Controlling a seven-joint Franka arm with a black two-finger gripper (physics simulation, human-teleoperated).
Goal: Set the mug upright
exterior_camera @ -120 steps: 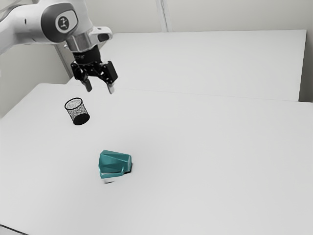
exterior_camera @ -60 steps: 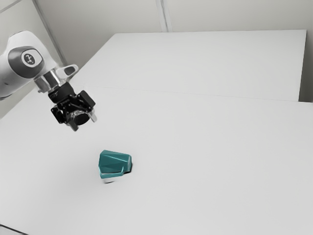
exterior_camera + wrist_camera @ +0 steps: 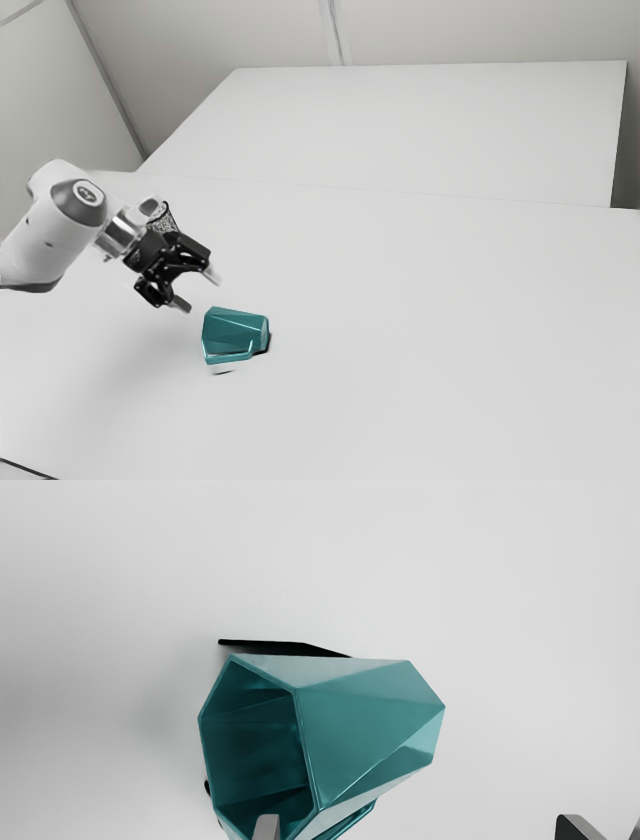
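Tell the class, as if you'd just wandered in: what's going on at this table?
A robot arm has its open gripper close to a teal, faceted mug, which lies on its side on the white table. The job is to set the mug upright, but the gripper is not closed on it. A dark mesh cup is partly hidden behind the arm.

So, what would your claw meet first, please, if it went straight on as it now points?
Probably the teal mug, lying on its side ahead of my open claw, though I cannot judge the depth between them.
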